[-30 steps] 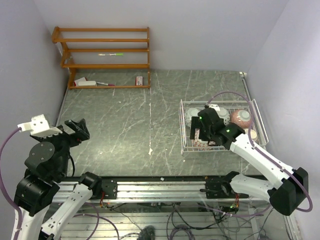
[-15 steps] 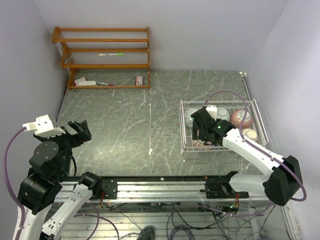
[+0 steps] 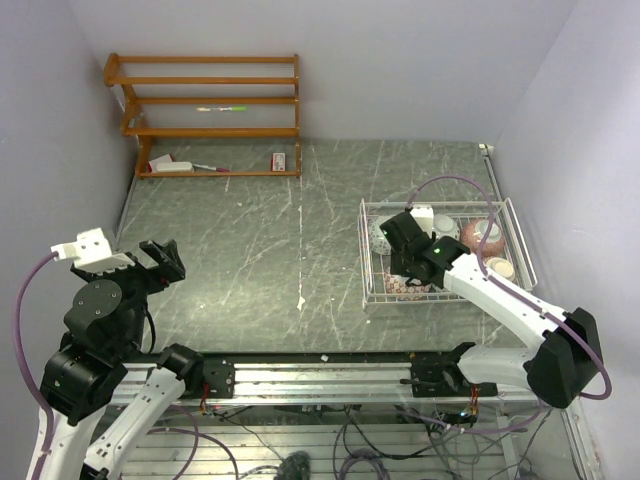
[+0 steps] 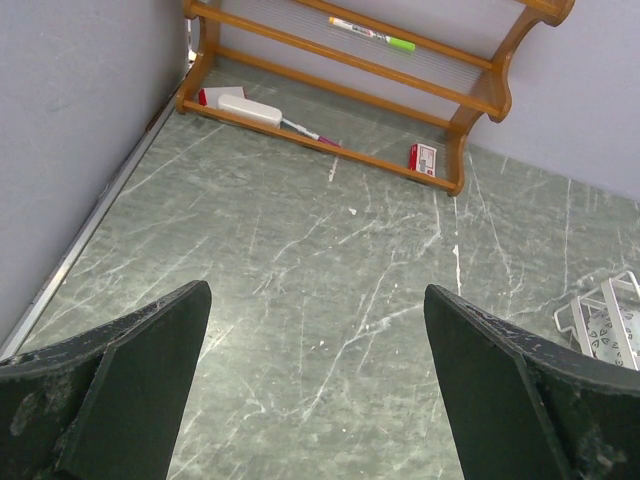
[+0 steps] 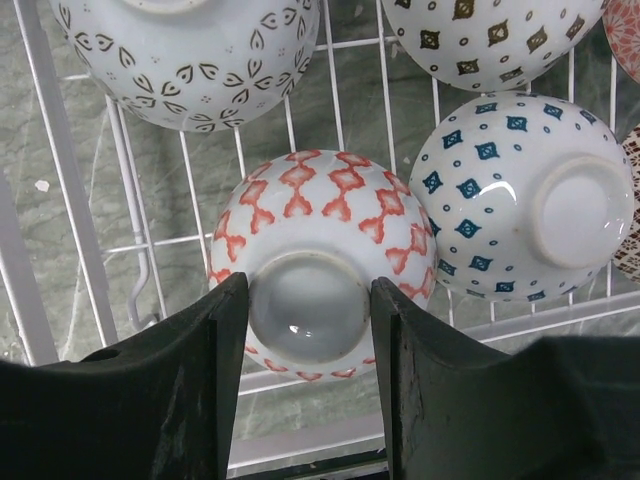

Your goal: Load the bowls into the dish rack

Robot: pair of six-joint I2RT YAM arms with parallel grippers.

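So, the red-patterned bowl point(image 5: 320, 215) is seen upside down in the dish rack point(image 5: 128, 190), with its foot ring turned up toward the wrist camera. That foot ring is straddled by the right gripper point(image 5: 310, 290). The jaws are part-way closed, and both fingers point(image 5: 170, 390) are pressed right up against the sides of the ring with no gap to be made out on either side. So the bowl is taken as pinched by its foot. Its body is seen lying against the rack's wires below the fingertips.

Just to the right of the gripper a blue-patterned bowl point(image 5: 500, 190) is parked, also bottom-up, and it looks to be touched by the red one. Ahead of the fingertips and to the left, a black leaf-patterned bowl point(image 5: 190, 60) is found. Ahead and to the right there's a dark diamond-patterned bowl point(image 5: 490, 35), cropped by the frame edge. All four are kept inside the same rack.

The rack is set on the green marbled table point(image 3: 250, 230). Well off to the right gripper's left, the left gripper point(image 4: 315, 292) is held up over the table with its jaws spread wide, and nothing is gripped or touched by it. Beyond it an orange wooden shelf point(image 3: 210, 131) is seen against the far wall.
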